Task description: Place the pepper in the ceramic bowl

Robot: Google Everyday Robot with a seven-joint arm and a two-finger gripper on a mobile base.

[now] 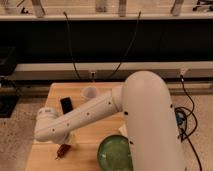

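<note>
The pepper [62,150], small and dark red, lies on the wooden table [45,155] near its front left. My gripper [66,142] hangs from the white arm's wrist directly over the pepper, down at table height and partly hidden by the arm. The ceramic bowl [116,152], wide and glossy green, sits to the right of the pepper at the table's front edge, partly covered by the arm's thick upper link.
A black phone [66,104] lies flat toward the back left of the table. A small translucent white cup [90,93] stands behind the arm at the back. Black cables hang down the wall behind, and others trail on the floor at the right.
</note>
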